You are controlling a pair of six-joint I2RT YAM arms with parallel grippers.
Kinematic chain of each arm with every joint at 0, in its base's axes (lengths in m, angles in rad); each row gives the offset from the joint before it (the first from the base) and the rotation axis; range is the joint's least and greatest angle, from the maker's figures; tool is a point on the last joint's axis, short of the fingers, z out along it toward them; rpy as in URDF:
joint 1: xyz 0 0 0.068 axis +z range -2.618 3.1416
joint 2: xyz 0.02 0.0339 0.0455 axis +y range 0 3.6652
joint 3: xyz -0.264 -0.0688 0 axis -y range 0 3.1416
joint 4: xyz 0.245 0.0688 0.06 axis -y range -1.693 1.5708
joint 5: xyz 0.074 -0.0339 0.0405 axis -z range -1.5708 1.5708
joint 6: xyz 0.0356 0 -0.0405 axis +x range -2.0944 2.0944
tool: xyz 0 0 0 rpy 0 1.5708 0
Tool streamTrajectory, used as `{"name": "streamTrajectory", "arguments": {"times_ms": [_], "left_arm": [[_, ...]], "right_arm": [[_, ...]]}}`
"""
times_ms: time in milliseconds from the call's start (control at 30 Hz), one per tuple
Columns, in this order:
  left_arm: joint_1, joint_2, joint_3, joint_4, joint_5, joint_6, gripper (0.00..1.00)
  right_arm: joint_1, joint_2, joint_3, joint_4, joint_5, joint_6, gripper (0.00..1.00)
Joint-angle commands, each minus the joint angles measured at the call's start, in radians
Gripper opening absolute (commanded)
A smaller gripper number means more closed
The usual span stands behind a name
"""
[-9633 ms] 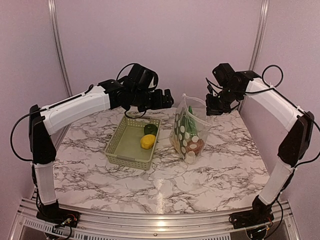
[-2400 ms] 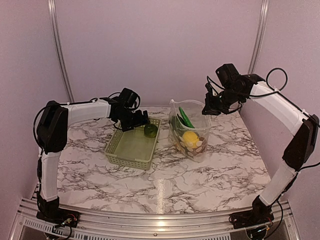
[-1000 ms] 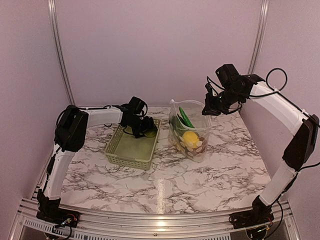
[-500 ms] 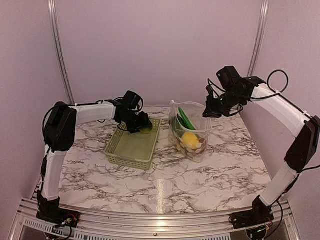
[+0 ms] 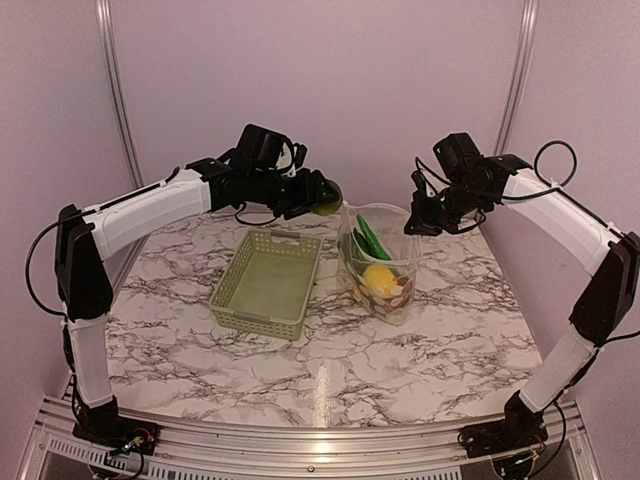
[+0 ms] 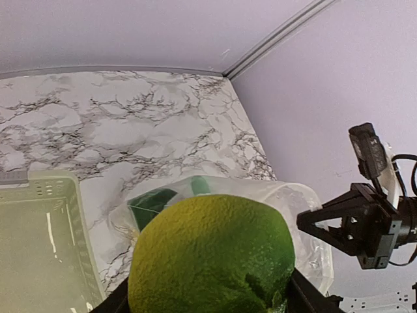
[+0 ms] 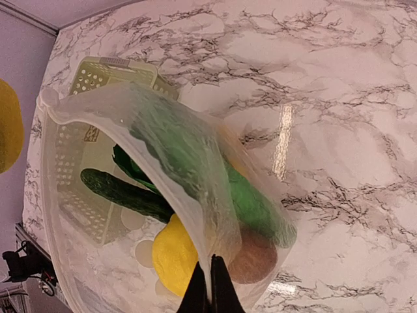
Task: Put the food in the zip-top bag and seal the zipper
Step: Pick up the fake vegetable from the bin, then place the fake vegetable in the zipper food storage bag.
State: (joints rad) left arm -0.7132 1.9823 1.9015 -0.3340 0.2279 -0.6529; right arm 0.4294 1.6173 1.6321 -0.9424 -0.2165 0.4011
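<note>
Green and rounded, a toy fruit [image 6: 212, 257] is clamped between the part-open jaws of the left gripper [image 5: 322, 194], which is held high above the marble table [image 5: 450, 330], over the gap between the basket [image 5: 228, 275] and the mouth of the zip-top bag [image 5: 395, 250]. The bag's rim is pinched by the fully closed right gripper [image 7: 210, 287], so the bag is kept upright and open just beside the basket. A yellow fruit [image 7: 174, 257], dark green vegetables [image 7: 124, 191] and a brown piece [image 7: 251, 257] are seen inside it.
</note>
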Motion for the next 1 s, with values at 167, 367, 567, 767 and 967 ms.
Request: {"name": "streamTrajectory", "arguments": {"times_ms": [167,367,567,767,967], "left_arm": [[-0.109,0.096,0.211,0.041,0.13,0.067,0.56],[-0.162,0.176,0.33,-0.054,0.1,0.121,0.67],[-0.168,0.167,0.327,-0.062,0.055,0.136,0.99],[-0.154,0.143,0.344,-0.062,0.016,0.156,0.99],[-0.119,0.038,0.274,-0.022,-0.084,0.253,0.99]], "right_arm": [[0.007,-0.022,0.016,0.005,-0.01,0.004,0.0],[0.006,-0.027,0.018,-0.006,-0.005,-0.005,0.0],[0.006,-0.019,0.019,-0.01,-0.007,-0.014,0.0],[0.005,-0.006,0.038,-0.013,-0.012,-0.015,0.0],[0.006,0.011,0.063,-0.024,-0.004,-0.037,0.0]]}}
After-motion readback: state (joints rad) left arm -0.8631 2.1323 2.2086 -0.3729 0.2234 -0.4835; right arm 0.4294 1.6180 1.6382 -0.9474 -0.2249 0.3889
